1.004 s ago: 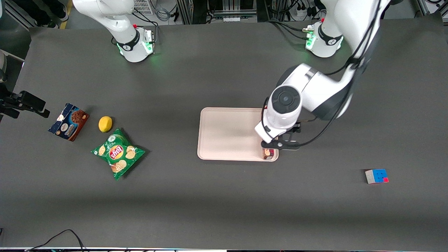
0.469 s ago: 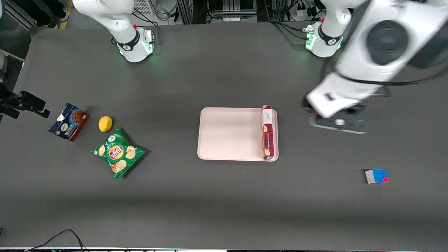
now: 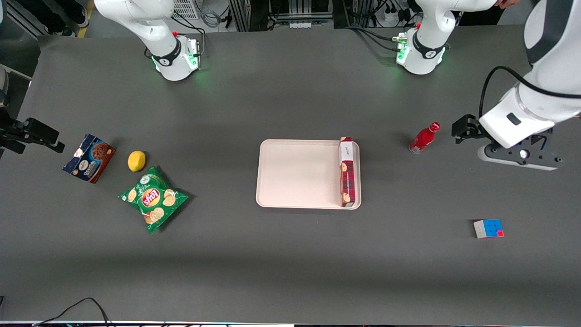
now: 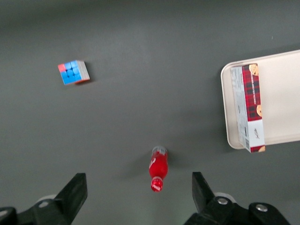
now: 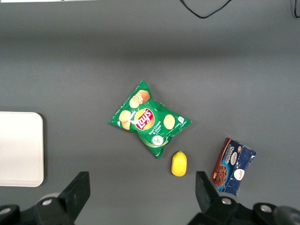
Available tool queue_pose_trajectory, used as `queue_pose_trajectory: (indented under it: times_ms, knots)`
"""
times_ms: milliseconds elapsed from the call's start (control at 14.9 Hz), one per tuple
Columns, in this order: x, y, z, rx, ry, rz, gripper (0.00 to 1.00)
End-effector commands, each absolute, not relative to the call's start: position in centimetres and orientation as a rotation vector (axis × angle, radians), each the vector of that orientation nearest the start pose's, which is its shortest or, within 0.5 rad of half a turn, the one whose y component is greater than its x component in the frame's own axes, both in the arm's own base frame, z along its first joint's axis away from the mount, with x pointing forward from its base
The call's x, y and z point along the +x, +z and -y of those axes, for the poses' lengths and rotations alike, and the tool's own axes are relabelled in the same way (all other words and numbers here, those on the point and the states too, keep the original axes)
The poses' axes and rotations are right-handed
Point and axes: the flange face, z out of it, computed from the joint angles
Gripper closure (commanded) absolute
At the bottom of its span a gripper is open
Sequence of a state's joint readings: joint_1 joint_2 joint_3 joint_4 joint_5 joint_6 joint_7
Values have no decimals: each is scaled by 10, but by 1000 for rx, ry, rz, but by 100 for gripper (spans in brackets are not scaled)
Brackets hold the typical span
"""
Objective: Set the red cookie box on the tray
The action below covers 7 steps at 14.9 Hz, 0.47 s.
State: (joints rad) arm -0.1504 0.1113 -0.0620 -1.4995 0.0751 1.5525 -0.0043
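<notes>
The red cookie box [image 3: 347, 172] lies flat in the tray [image 3: 295, 175], along the tray's short edge that faces the working arm's end of the table. Nothing touches it. In the left wrist view the box [image 4: 249, 108] rests against the rim of the tray [image 4: 281, 93]. My gripper [image 3: 518, 156] hangs high above the table toward the working arm's end, well away from the tray. Seen from the wrist, the gripper [image 4: 138, 187] is open and holds nothing, with a red bottle far below it.
A red bottle [image 3: 423, 138] stands on the table between the tray and my gripper. A colour cube [image 3: 488, 228] sits nearer the front camera. Toward the parked arm's end lie a green chips bag [image 3: 153, 198], a lemon [image 3: 136, 161] and a blue-and-brown cookie box [image 3: 89, 157].
My gripper has let go of the red cookie box, risen and swung away toward the working arm's end. The box stays on the tray, and the red bottle is now uncovered.
</notes>
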Motion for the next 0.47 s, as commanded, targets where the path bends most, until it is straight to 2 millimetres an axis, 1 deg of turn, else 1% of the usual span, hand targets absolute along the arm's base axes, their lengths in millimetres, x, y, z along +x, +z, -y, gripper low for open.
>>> queue_pose_trajectory:
  times_ms: [0, 134, 201, 268, 335, 402]
  knots:
    - [543, 592, 111, -3044, -12, -311, 0]
    - [546, 596, 101, -3051, -22, -245, 0]
    - [547, 596, 101, -3052, -25, -224, 0]
    - [552, 592, 94, -3041, -30, -228, 0]
    - [558, 588, 74, -3034, -27, -184, 0]
    - [558, 587, 72, -3033, -23, -186, 0]
